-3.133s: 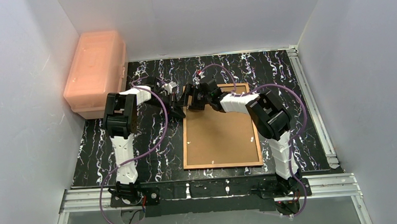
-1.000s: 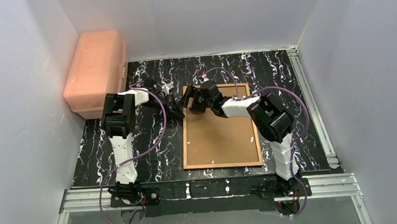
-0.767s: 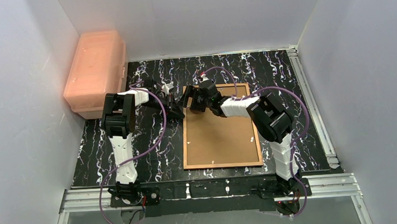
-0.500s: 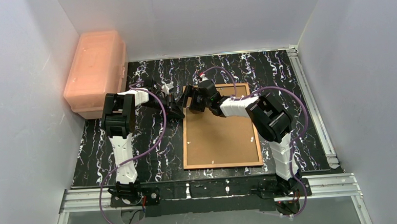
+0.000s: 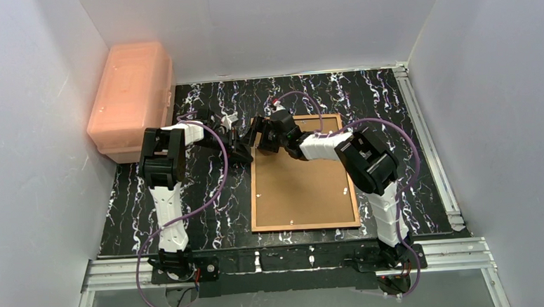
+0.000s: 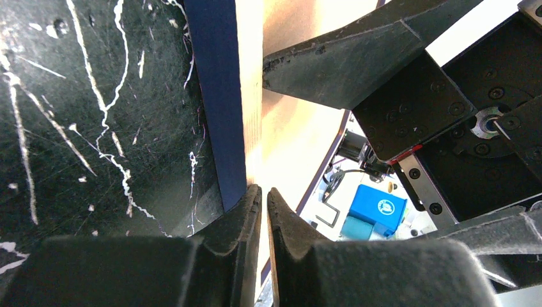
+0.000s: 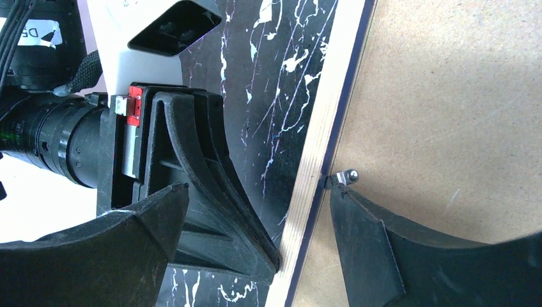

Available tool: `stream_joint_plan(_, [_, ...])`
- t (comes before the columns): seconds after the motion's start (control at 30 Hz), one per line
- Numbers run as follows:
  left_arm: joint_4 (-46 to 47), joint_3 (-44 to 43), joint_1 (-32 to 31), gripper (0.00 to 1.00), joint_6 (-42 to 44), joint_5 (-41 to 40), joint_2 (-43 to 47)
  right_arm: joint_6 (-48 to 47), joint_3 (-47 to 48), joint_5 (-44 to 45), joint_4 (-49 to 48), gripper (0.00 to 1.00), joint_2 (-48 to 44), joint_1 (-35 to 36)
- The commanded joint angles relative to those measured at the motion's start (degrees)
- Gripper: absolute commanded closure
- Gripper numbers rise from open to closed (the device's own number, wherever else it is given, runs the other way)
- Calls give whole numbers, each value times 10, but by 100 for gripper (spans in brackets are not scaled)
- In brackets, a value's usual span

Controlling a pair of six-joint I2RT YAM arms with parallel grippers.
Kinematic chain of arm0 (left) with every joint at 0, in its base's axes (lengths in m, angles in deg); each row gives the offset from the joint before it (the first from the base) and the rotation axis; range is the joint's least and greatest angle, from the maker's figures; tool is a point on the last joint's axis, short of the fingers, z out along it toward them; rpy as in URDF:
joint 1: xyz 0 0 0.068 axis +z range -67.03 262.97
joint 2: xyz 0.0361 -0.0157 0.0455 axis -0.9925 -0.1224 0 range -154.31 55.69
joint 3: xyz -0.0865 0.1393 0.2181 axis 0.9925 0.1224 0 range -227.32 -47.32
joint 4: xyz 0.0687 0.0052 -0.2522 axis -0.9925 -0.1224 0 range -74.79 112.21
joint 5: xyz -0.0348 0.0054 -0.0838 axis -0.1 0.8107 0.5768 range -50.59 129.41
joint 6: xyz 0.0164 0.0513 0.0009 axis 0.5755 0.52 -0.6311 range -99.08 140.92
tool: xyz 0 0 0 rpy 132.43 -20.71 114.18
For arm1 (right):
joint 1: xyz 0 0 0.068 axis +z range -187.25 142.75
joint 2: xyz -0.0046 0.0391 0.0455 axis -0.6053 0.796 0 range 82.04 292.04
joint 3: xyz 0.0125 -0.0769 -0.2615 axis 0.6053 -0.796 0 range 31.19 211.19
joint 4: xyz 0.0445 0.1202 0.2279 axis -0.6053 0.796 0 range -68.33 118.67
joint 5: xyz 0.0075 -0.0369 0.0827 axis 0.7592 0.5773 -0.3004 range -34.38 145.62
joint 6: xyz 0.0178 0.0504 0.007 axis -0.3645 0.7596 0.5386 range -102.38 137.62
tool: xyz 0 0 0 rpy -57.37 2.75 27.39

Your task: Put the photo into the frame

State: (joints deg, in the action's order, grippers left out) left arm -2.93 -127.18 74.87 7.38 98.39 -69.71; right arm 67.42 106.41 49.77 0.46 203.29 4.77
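Observation:
The frame (image 5: 252,197) lies face down on the table, its wood-brown rear edge up and its navy border (image 6: 220,115) at the outer side. The plain brown backing board (image 5: 302,180) fills it. The photo is hidden or out of view. My left gripper (image 5: 247,153) is shut, and its tips (image 6: 264,192) touch the frame's left edge (image 7: 316,160) from outside, near the far-left corner. My right gripper (image 5: 258,136) is open and straddles that same edge (image 7: 255,190). Its inner finger rests by a small metal tab (image 7: 345,176) on the backing board (image 7: 447,115).
A salmon-pink plastic box (image 5: 131,97) stands at the far left against the wall. White walls close in the left, back and right sides. Metal rails (image 5: 431,152) run along the table's right and near edges. The two grippers are very close together.
My right gripper has shifted slightly left over the frame's left edge near the far corner. My left gripper has stayed at the edge. The frame has not moved.

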Motion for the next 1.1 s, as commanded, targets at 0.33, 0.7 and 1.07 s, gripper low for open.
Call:
stream_joint_plan(0.33, [-3, 22, 5, 90, 24, -97, -28, 21, 6, 47, -12, 10, 17, 11])
stream_joint_plan(0.7, [-2, 23, 5, 90, 25, -97, -27, 42, 1, 43, -48, 10, 24, 11])
stream_joint_plan(1.07, [-41, -8, 16, 83, 31, -87, 8, -15, -10, 26, 4, 4, -82, -20])
